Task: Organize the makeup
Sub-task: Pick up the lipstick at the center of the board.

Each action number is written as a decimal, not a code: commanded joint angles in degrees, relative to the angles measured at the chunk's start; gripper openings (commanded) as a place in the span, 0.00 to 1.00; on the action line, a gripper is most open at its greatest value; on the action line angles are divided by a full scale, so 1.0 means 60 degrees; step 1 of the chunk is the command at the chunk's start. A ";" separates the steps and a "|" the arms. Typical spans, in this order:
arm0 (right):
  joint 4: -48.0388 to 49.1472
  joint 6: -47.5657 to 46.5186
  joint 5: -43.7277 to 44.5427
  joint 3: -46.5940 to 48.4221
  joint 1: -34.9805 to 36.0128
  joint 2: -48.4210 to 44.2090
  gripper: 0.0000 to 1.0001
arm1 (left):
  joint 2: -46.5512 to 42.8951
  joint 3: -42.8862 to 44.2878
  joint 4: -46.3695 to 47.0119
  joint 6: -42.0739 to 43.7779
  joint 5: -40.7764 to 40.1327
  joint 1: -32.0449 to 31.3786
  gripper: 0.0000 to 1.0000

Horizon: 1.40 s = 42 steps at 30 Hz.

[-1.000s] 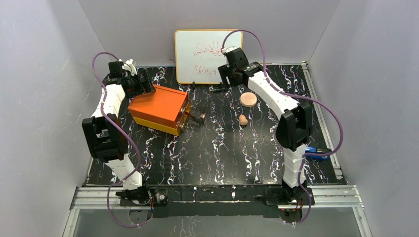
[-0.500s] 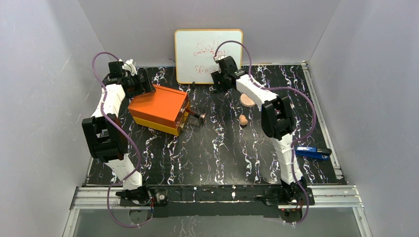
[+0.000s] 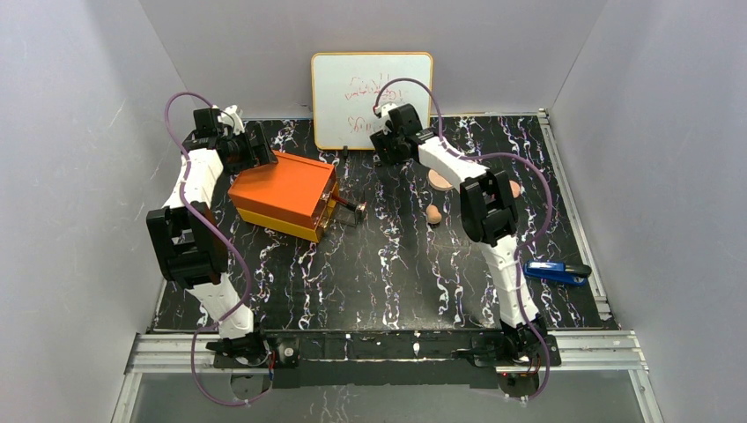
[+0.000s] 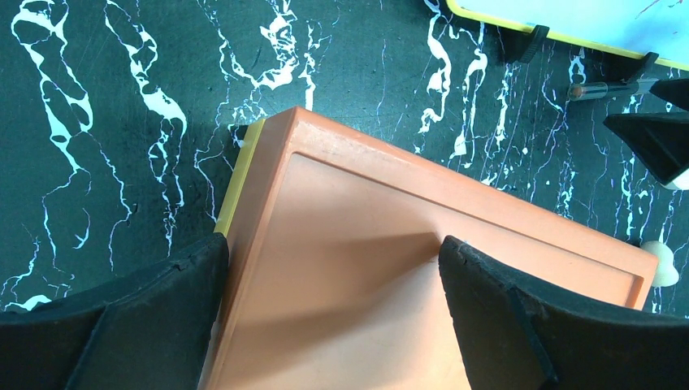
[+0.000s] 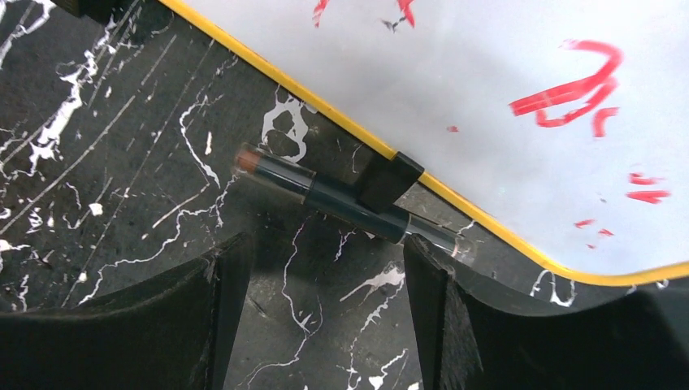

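Plain grey walls (image 3: 79, 132) close in a black, white-veined marble tabletop (image 3: 370, 264), and a yellow-framed whiteboard (image 3: 352, 88) stands at the middle of its far edge. On my screen the left gripper (image 4: 331, 248) hangs over the far end of the orange rectangular box (image 3: 282, 189) near the far left corner. Its jaws are spread wide and grasp nothing. The right gripper (image 5: 325, 248) is by the far edge with its jaws parted and empty. A thin dark pencil-like stick (image 5: 349, 203) lies flat just ahead of them, against the whiteboard's black foot. A flat round peach disc (image 3: 438, 180), partly hidden by the right arm, and a tan egg-shaped sponge (image 3: 433, 213) sit right of centre, near each other. A blue stapler-like object (image 3: 558, 272) lies by the right edge.
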 commanded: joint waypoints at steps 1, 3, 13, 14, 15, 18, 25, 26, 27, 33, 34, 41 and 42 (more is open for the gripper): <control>0.0363 -0.0276 -0.0862 0.0146 -0.0180 0.0082 0.75 | 0.0766 -0.0344 -0.1366 0.0506 -0.0548 -0.0162 0.96; 0.0517 -0.0370 -0.0878 -0.0088 -0.0206 0.0047 0.75 | 0.0796 -0.0344 -0.1371 0.0506 -0.0534 -0.0162 0.96; 0.1211 -0.0749 -0.1295 -0.0584 -0.0504 0.0146 0.73 | 0.0788 -0.0362 -0.1412 0.0520 -0.0643 -0.0162 0.96; 0.1322 -0.0837 -0.1346 -0.0645 -0.0517 0.0153 0.72 | 0.0779 -0.0362 -0.1423 0.0520 -0.0650 -0.0162 0.96; 0.1402 -0.0914 -0.1403 -0.0663 -0.0533 0.0167 0.72 | 0.0774 -0.0377 -0.1434 0.0533 -0.0662 -0.0162 0.96; 0.1454 -0.1093 -0.1538 -0.0511 -0.0596 0.0322 0.72 | 0.0763 -0.0377 -0.1437 0.0535 -0.0713 -0.0161 0.96; 0.0926 -0.1021 -0.2519 -0.0007 -0.0889 0.0855 0.73 | 0.0806 -0.0352 -0.1496 0.0550 -0.0764 -0.0160 0.96; 0.0833 -0.0992 -0.2654 0.0010 -0.0902 0.0906 0.73 | 0.0832 -0.0355 -0.1496 0.0550 -0.0765 -0.0162 0.96; 0.0728 -0.0966 -0.2779 0.0035 -0.0916 0.0949 0.73 | 0.0854 -0.0357 -0.1496 0.0550 -0.0781 -0.0162 0.96; -0.0011 -0.0666 -0.3607 -0.0063 -0.0948 0.1003 0.73 | 0.0937 -0.0364 -0.1496 0.0560 -0.0794 -0.0176 0.95; -0.0063 -0.0583 -0.3693 -0.0212 -0.0946 0.0938 0.73 | 0.0949 -0.0366 -0.1496 0.0564 -0.0796 -0.0176 0.95; 0.0416 -0.0308 -0.3830 -0.1962 -0.0883 -0.0116 0.72 | 0.1003 -0.0375 -0.1480 0.0550 -0.0731 -0.0176 0.95; 0.0438 -0.0310 -0.3818 -0.2161 -0.0879 -0.0246 0.72 | 0.0998 -0.0375 -0.1466 0.0552 -0.0729 -0.0180 0.95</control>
